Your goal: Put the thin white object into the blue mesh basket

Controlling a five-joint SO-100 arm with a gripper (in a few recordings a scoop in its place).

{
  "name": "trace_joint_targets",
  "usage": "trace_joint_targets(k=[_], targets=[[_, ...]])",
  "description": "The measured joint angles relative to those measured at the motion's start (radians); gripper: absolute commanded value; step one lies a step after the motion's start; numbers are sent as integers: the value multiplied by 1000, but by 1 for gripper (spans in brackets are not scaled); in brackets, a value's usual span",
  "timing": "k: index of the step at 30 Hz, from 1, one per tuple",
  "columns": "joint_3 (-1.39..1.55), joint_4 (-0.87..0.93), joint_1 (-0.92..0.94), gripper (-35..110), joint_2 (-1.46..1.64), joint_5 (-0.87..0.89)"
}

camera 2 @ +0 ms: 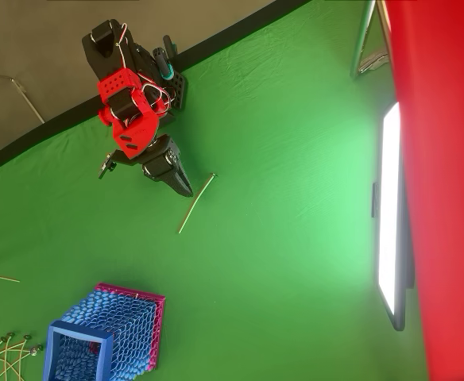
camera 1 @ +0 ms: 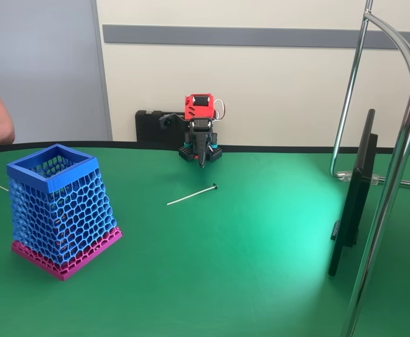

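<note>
Lying flat on the green worktop (camera 1: 261, 281), the thin white stick (camera 1: 191, 195) looks light, stiff; grip mid-shaft. Black pincer (camera 2: 186, 189) beside it: together.

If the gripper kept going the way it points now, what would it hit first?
Probably the green table. In the overhead view the gripper points down beside the thin white object, near its dark-tipped end; whether it would touch the stick is unclear, since depth is hard to judge.

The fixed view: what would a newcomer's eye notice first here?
The blue mesh basket with its magenta base stands tall on the green table at the left. The red and black arm sits folded at the table's far edge, its gripper pointing down. The thin white object lies flat between them, untouched.
</note>
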Motion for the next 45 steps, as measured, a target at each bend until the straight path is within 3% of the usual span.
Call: trace_joint_targets(k=[45], targets=[[-8,-2,0,1,-40,-5]])
